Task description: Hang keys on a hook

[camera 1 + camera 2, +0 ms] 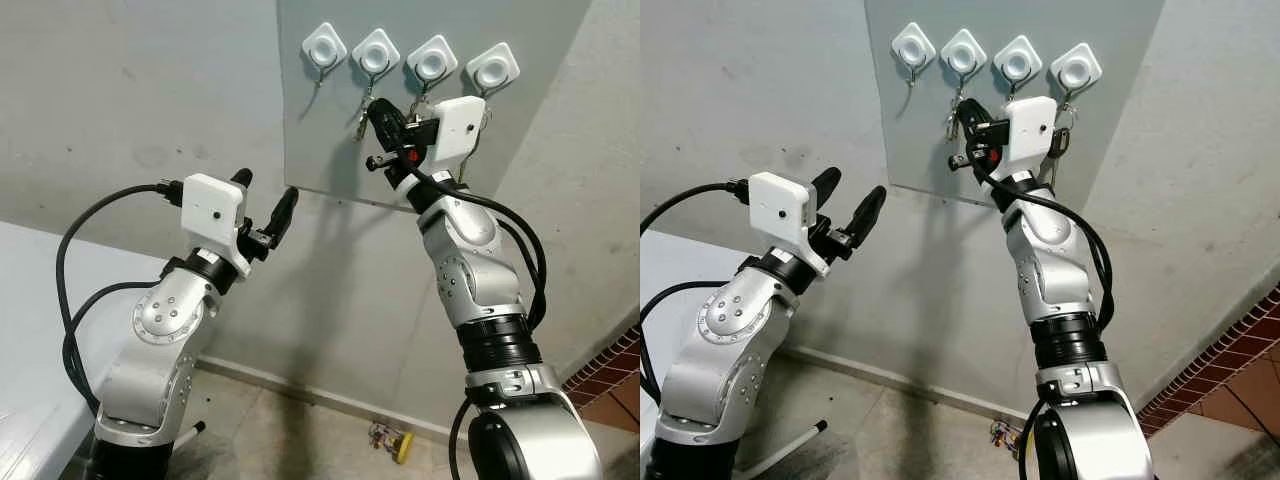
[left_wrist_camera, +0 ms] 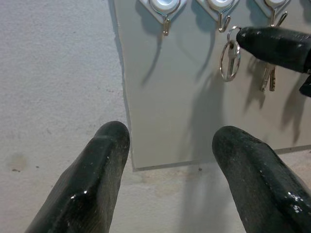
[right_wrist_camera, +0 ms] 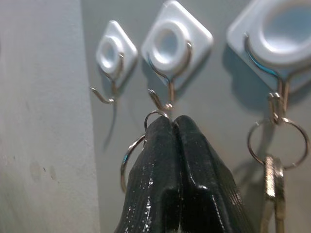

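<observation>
**Key ring pinched just under the 2nd hook**

Raised to the grey wall panel [image 1: 520, 120]: right gripper [image 3: 173, 127], its 2 black fingers pressed together and clamped on the key ring [image 3: 132, 154]. Directly above the fingertips and nearly touching the top of the small ring loop, the wire tip of the 2nd hook [image 3: 167, 99] on its white diamond base. Whether the loop already sits over that tip, impossible to tell. Farther off to one side of the gripper, the 1st hook [image 3: 111, 86], bare. Close on the other side, the 3rd hook [image 3: 278, 85] carrying a second key ring with keys [image 3: 274, 177] hanging straight down. Seen from the left wrist, the held ring and its key [image 2: 230, 60] dangling below the right fingertip, against the panel.

Lower and well apart from the panel's hooks: left gripper [image 1: 268, 205], fingers [image 2: 95, 179] spread wide, holding nothing, pointed up toward the panel's lower edge. On the floor far below both grippers, by the wall's base, a small yellow object [image 1: 392, 440].
</observation>
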Robot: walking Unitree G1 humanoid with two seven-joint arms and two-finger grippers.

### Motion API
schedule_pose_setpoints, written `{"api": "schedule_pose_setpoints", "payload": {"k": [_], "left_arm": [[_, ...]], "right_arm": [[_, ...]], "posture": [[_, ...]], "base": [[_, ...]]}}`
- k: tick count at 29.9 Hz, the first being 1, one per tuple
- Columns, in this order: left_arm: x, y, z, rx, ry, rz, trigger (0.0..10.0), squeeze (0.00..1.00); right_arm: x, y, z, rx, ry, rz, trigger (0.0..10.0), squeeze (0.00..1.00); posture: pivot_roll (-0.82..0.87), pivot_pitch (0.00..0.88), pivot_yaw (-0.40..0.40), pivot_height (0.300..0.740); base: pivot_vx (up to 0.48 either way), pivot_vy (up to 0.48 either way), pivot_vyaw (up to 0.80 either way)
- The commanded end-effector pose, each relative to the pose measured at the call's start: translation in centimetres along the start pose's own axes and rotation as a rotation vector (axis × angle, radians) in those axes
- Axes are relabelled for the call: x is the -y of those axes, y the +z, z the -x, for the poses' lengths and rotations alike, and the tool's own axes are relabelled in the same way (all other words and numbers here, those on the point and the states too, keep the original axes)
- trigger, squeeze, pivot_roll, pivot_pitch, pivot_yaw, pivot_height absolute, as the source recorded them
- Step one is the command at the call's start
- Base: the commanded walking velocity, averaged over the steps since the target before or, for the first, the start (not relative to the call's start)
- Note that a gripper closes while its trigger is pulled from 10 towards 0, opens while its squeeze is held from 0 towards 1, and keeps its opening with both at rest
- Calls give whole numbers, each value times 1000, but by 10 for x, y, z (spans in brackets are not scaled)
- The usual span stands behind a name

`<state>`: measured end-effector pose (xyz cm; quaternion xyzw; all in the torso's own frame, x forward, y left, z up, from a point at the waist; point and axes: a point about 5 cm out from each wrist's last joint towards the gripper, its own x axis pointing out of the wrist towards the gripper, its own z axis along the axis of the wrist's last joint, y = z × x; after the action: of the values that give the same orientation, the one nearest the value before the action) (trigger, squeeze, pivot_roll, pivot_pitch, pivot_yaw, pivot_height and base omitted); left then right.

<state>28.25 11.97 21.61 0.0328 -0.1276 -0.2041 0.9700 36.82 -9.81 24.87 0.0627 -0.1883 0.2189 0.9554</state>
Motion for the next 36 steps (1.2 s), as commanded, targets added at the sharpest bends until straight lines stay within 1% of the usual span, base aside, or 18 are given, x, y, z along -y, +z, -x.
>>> {"api": "schedule_pose_setpoints", "payload": {"k": [1, 6, 14, 20, 28, 36], "left_arm": [[3, 7, -2, 21, -24, -9, 10000, 0], [3, 7, -1, 19, -21, -7, 10000, 0], [4, 7, -1, 18, -21, -5, 10000, 0], [4, 7, 0, 15, -15, -5, 10000, 0], [3, 7, 1, 12, -12, -5, 10000, 0], [3, 7, 0, 11, -13, -4, 10000, 0]], "right_arm": [[-1, 11, -6, 26, -6, -18, 10000, 0], [0, 12, -9, 17, -22, -24, 10000, 0], [-3, 19, -10, 55, 18, -11, 10000, 0], [-6, 17, -7, 55, 58, -7, 10000, 0], [-7, 14, -7, 45, 67, -9, 10000, 0], [-7, 20, -7, 71, 72, -17, 10000, 0]], "posture": [[-70, 49, 1, 740], [-71, 49, 0, 740], [-69, 56, -3, 740], [-66, 62, -4, 740], [-66, 64, -3, 740], [-68, 65, -2, 740]], "base": [[0, 0, 0], [0, 0, 0], [0, 0, 0], [0, 0, 0], [0, 0, 0], [0, 0, 0]]}}
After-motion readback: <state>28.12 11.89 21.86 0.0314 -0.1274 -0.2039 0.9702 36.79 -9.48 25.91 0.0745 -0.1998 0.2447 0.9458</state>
